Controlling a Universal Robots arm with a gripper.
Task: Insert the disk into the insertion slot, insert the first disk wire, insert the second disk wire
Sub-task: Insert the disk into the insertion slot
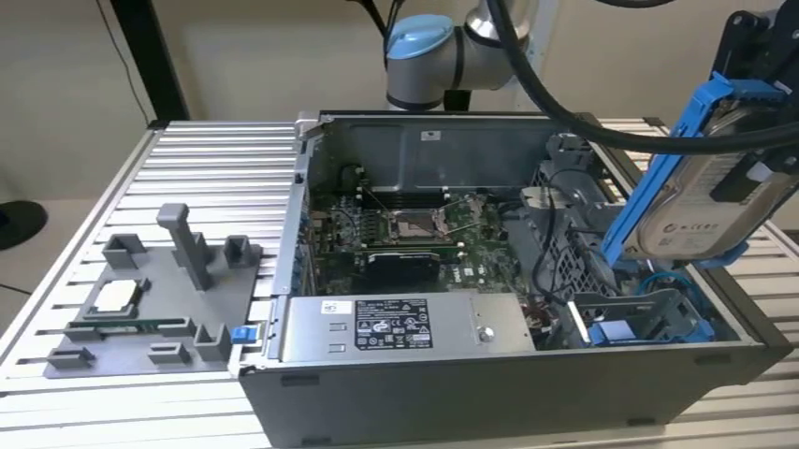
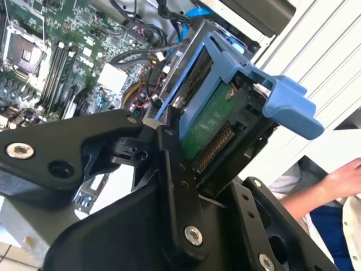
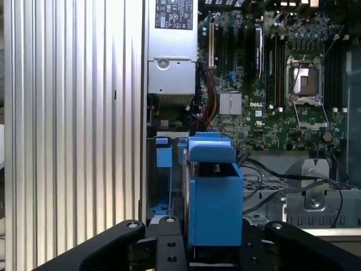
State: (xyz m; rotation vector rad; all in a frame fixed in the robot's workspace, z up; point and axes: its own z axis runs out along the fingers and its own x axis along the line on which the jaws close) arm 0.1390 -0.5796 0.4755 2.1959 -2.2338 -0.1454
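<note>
The step in hand is the first one, putting the disk into its bay; the two wire steps look not yet begun. The black gripper (image 2: 208,141) on the robot arm is closed on the disk (image 1: 693,201), a flat rectangular silver-grey hard drive with a white printed label, clipped in a bright blue plastic frame. In the second wrist view the black fingers (image 2: 172,169) press on two opposite sides of the frame, so they are apart only by the disk's own width. In the exterior view the disk hangs in the air at the upper right of the frame, above the right end of the open dark grey computer case (image 1: 500,398). It stands on its edge and leans, and it touches nothing of the case. The insertion slot (image 1: 649,318), a narrow bay of bright blue plastic rails in grey metal, lies below the disk in the lower right of the exterior view, and as far as can be seen no drive sits in it. By judgement, this insertion asks that the frame is brought parallel with the blue rails and goes straight along them, because the bay seems hardly wider than the frame and black cables (image 2: 132,55) run close by. In the second wrist view the underside of the disk shows a green circuit board (image 2: 208,127), and the frame ends in a thick blue tab (image 2: 290,107).
</note>
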